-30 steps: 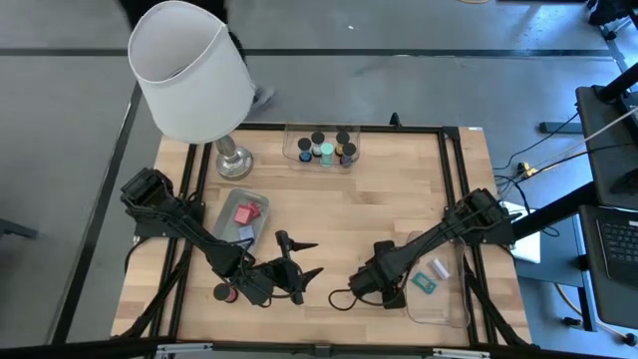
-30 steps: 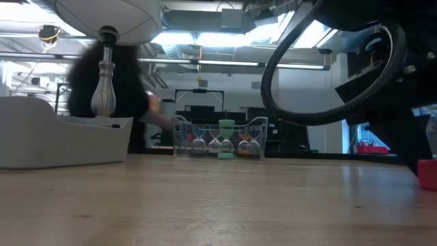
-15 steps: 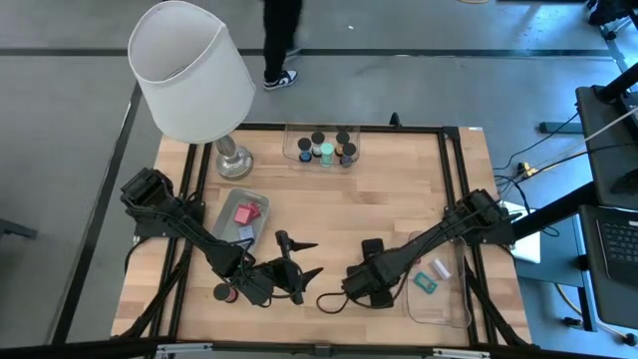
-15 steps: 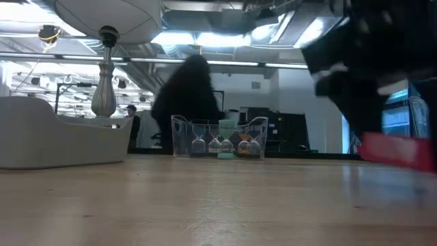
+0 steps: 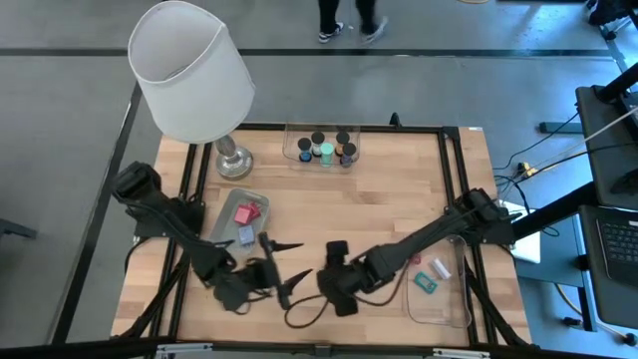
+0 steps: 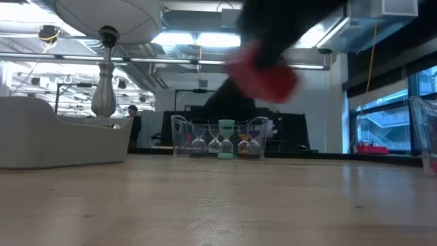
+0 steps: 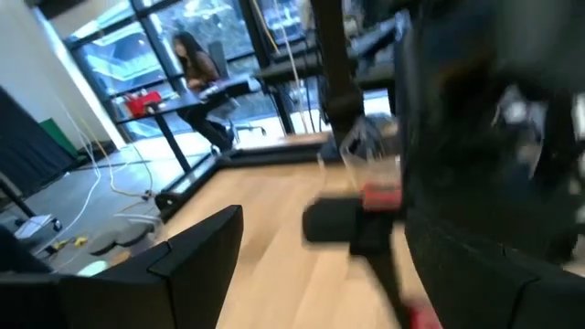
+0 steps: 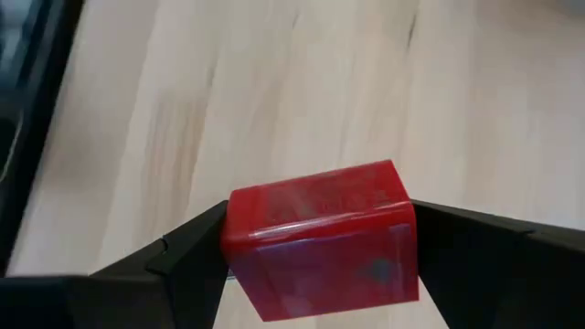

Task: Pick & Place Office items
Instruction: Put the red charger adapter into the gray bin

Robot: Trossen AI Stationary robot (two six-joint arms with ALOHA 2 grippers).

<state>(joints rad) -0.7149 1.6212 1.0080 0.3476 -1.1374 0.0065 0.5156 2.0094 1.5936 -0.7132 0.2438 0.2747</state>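
Right tool: over the front middle of the counter, raised off the wood, fingers pressed against both sides of 1 red block. The block also shows blurred and aloft in the low view.

Left tool: front-left of centre, just beside the right tool, its 2 fingers spread apart with nothing between them.

Rear tray: clear plastic at the far edge, holding several hourglasses, most with dark ends and one with teal ends.

Left tray: holds red/pink blocks.

Right tray: at the right edge, holds 1 teal clip and 1 pale clip.

Lamp: white shade, metal base, far-left corner.
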